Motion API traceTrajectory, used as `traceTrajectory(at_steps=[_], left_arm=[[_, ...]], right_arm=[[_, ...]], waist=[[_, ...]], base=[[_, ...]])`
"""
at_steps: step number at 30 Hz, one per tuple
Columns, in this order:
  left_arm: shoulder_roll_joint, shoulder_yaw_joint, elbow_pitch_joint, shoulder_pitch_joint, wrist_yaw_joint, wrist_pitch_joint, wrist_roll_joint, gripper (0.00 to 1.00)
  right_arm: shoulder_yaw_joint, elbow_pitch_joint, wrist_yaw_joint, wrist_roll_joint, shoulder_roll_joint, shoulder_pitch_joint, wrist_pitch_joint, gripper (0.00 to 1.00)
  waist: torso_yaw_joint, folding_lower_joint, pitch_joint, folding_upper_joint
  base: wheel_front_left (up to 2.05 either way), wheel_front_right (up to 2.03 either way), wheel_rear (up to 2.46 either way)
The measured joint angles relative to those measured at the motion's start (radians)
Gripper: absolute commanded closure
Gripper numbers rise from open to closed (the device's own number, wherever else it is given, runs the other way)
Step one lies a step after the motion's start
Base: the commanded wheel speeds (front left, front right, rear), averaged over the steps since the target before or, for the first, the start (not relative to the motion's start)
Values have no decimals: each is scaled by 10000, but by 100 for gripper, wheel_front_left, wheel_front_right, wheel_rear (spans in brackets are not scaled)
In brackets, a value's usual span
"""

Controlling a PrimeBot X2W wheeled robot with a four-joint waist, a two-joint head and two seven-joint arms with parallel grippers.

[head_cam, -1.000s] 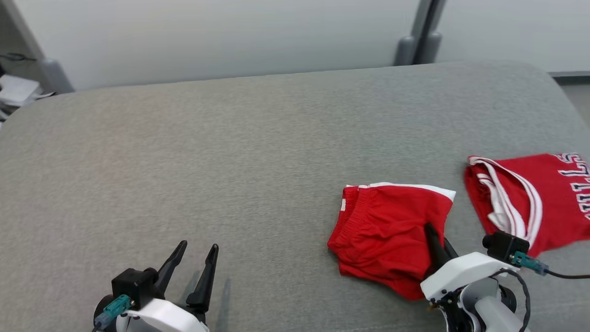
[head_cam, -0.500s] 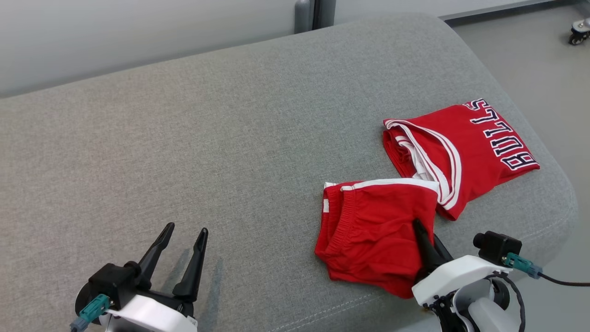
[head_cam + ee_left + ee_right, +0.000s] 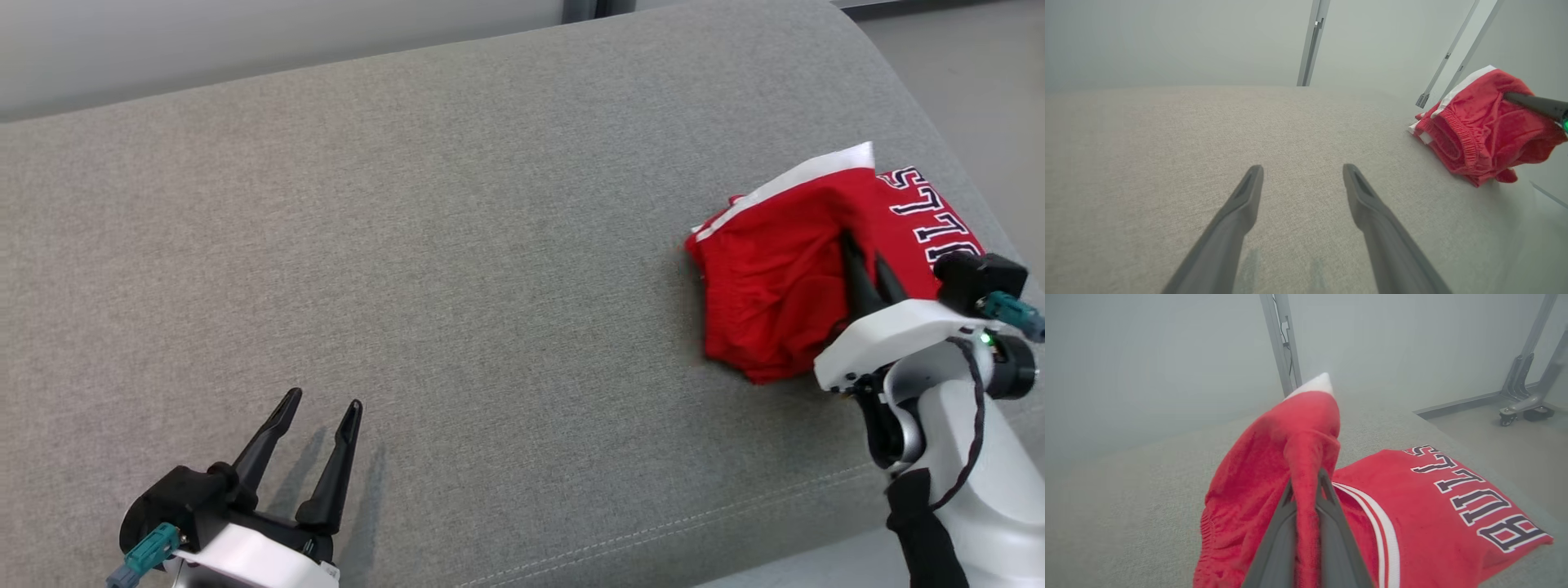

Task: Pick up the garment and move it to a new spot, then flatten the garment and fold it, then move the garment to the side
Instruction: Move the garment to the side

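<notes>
In the head view, your right hand point(image 3: 863, 249) sits at the far right, its two dark fingers pressed together on a fold of the red shorts point(image 3: 767, 302), soft cloth with a white stripe along one edge and a gathered elastic waist. The shorts are bunched up near the right end of the grey fabric-covered counter point(image 3: 457, 245), overlapping a folded red jersey point(image 3: 931, 224) with white trim and dark lettering that lies just behind them. Your left hand point(image 3: 324, 400) is at the lower left, well apart from both garments, fingers spread wide with nothing between them.

In the left wrist view, the two spread fingers point across bare grey fabric. The shorts show at the right, waist towards you, with one finger of the right hand reaching into them from the right edge. Their lower edge seems to rest on the counter, though the angle leaves that unsure.

In the right wrist view, a ridge of red cloth runs up between the closed fingers and peaks in a white tip. The jersey lies flat to the right, beside and partly under the shorts. A grey metal post point(image 3: 1282, 343) stands behind, and a caster wheel point(image 3: 1508, 416) is on the floor at the right.
</notes>
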Motion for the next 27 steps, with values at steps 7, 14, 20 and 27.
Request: traceTrajectory(at_steps=[7, 14, 20, 27], left_arm=[[186, 4, -25, 1, 0, 0, -201, 0], [485, -215, -161, -2, 0, 0, -376, 0], [704, -366, -215, -30, 0, 0, -462, 0], [748, -332, -146, -36, 0, 0, -535, 0]], right_arm=[[-2071, -1170, 0, -2184, 15, -58, 1390, 100], [-3041, -1996, 6, -3233, 79, -70, 2362, 100], [-4431, -2658, 10, -4663, 92, -60, 2497, 0], [-4778, -3057, 12, -5501, 96, -60, 1992, 0]], waist=[[443, 0, 238, 1], [830, 0, 520, 0], [1202, 0, 689, 0], [1409, 0, 666, 0]], base=[[0, 0, 0], [0, 0, 0], [0, 0, 0], [0, 0, 0]])
